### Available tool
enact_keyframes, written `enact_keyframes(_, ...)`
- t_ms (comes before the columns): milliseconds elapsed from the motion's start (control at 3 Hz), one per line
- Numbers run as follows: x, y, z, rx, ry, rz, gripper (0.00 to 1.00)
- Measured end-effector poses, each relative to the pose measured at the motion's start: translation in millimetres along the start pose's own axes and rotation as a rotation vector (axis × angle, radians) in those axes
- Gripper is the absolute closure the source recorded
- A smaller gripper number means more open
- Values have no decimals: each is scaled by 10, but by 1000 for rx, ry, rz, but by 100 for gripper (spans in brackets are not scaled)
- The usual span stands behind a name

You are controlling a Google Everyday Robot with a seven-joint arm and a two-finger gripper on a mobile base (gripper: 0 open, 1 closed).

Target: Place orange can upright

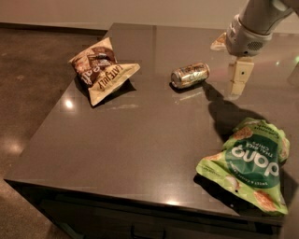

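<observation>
The arm (264, 13) sloped down from the upper right corner of the view, ending in a pale grey wrist (245, 38). Below it the gripper (237, 83) hung pointing down at a slight tilt, low over the far right part of the desk (140, 140).

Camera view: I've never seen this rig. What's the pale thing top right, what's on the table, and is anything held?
There is one picture, looking down on a dark table. The pale thing is the robot's arm, ending in its gripper, which hangs just right of the orange can in the picture, apart from it. The can lies on its side, not held. A brown snack bag lies to the left, a green chip bag nearer the camera on the right.
</observation>
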State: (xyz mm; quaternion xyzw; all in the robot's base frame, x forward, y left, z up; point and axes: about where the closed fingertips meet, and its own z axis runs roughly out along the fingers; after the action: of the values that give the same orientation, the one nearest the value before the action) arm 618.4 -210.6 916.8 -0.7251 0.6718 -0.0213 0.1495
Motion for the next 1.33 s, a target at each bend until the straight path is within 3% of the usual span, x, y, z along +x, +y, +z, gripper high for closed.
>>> enact_keyframes(667, 112, -393, 363, -47, 3, -95, 0)
enact_keyframes(1333, -97, -578, 468, -54, -7, -191, 0)
